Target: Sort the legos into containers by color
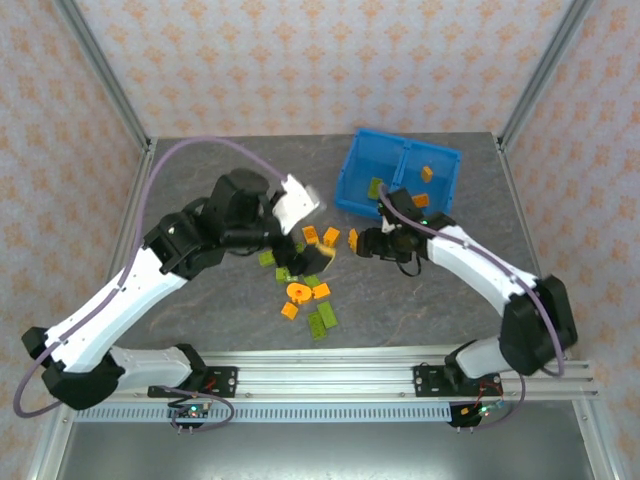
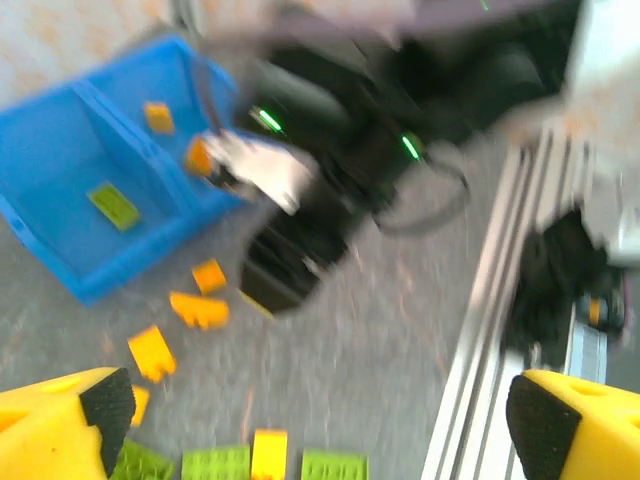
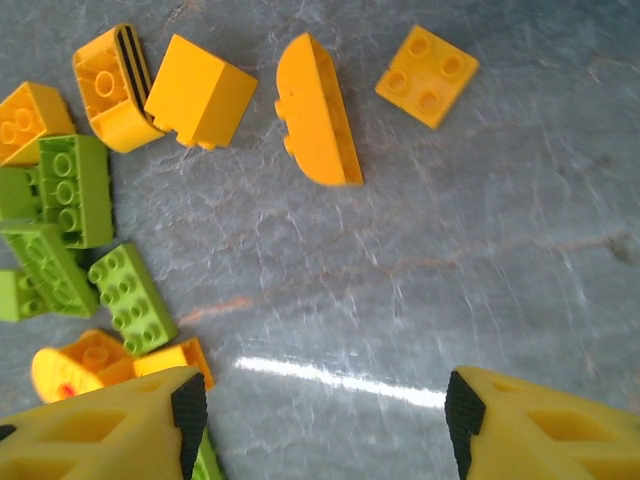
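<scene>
Orange and lime green legos lie scattered mid-table, among them an orange ring [image 1: 298, 292] and a green brick [image 1: 320, 322]. The blue bin [image 1: 352, 168] stands at the back right: its left container holds a green brick [image 1: 376, 188], its right container two orange ones [image 1: 426, 173]. My left gripper [image 1: 305, 252] hovers over the pile, open and blurred, jaws wide [image 2: 320, 440] above green bricks [image 2: 216, 463]. My right gripper [image 1: 358, 242] is low beside the pile's right edge, open [image 3: 325, 415] over bare table. Ahead of it lie a half-round orange piece [image 3: 318, 110] and an orange block [image 3: 202, 92].
The right arm [image 2: 330, 170] fills the space between the bin [image 2: 60, 250] and the pile in the left wrist view. Green bricks [image 3: 75, 190] crowd the right gripper's left finger [image 3: 185, 410]. An aluminium rail [image 1: 330, 380] runs along the near edge; frame posts stand at the back corners.
</scene>
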Tool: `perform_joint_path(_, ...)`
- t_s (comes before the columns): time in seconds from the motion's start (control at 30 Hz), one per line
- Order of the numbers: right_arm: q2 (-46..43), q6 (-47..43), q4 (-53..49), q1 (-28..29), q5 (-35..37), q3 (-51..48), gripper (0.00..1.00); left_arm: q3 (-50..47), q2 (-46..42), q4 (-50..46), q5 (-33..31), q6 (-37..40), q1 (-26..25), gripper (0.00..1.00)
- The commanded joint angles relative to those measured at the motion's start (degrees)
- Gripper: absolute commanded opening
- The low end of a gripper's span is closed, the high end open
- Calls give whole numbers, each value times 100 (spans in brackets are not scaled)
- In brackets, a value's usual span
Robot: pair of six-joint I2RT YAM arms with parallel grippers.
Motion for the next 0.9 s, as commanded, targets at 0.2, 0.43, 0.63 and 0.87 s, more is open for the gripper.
perform_joint_path(0.2,1797,-364,231,144,665,1144,53,-2428,-1290,184,288,2314,-13,100)
perform_joint_path(0.43,2447,-378,278,187,526,1478,51,-3460,-1877,1088,200,2856,-8,100)
perform_joint_path(0.63,2984,-404,171,280,663,1795,42,-3510,-1640,938,278,2923,-12,100)
perform_joint_path(0.87,2943,-337,70,338,1080,1873,18,-3576,-1589,979,356,3035,4,100)
